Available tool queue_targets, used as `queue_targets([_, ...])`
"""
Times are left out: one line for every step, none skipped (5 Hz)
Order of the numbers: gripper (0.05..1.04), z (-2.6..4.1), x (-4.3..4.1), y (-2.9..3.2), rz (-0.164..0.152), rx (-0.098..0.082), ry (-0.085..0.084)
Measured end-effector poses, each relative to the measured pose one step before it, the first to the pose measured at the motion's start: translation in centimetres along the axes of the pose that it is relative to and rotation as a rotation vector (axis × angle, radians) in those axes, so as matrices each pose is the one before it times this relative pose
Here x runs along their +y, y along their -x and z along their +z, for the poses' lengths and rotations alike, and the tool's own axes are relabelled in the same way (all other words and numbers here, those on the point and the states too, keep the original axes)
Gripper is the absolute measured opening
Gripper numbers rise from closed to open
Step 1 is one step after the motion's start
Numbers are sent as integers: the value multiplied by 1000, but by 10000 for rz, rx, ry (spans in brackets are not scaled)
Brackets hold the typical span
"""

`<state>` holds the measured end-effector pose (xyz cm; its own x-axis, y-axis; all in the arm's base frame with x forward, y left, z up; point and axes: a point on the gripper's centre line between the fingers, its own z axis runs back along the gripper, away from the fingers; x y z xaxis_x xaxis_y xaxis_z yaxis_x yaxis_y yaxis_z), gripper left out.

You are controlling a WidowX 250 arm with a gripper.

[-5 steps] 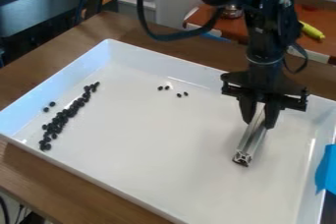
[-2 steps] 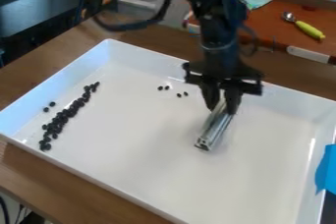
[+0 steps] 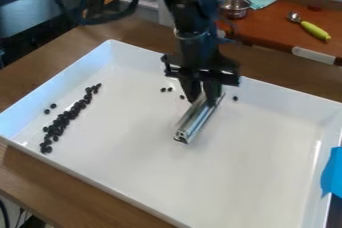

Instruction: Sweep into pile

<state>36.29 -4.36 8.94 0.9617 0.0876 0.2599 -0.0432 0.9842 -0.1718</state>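
My gripper (image 3: pixel 204 99) hangs over the upper middle of the white tray (image 3: pixel 257 172), shut on a silver metal bar (image 3: pixel 196 118) that slants down to the left, low over the tray floor. On the tray's left side, several small black pieces (image 3: pixel 65 118) form a long slanting line, with two more pieces (image 3: pixel 50 109) just left of it. A few loose black pieces (image 3: pixel 166 89) are left of the gripper, one of them (image 3: pixel 182 97) close beside its fingers. Another single piece (image 3: pixel 235 98) sits to the right of the gripper.
Raised white walls surround the tray on a wooden table (image 3: pixel 87 187). Blue tape (image 3: pixel 332 172) covers part of its right wall. Behind stand a metal pot (image 3: pixel 234 6) and a spoon with a yellow-green handle (image 3: pixel 315 30) on a reddish-brown surface.
The gripper has moved left across the tray with the bar in it. A black piece now shows to its right, while the line of pieces at left looks the same.
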Motion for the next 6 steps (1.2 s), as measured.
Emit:
queue_targets([325, 316, -255, 240, -133, 126, 138])
queue_targets([325, -71, -1936, 908, -181, 424, 150])
queue_targets([325, 534, -1814, -1409, 16, -445, -20])
queue_targets([325, -2248, 305, -550, 381, 136, -443])
queue_targets([325, -1114, -707, -718, 31, -197, -156])
queue_targets([325, -473, -291, -659, -123, -263, -132])
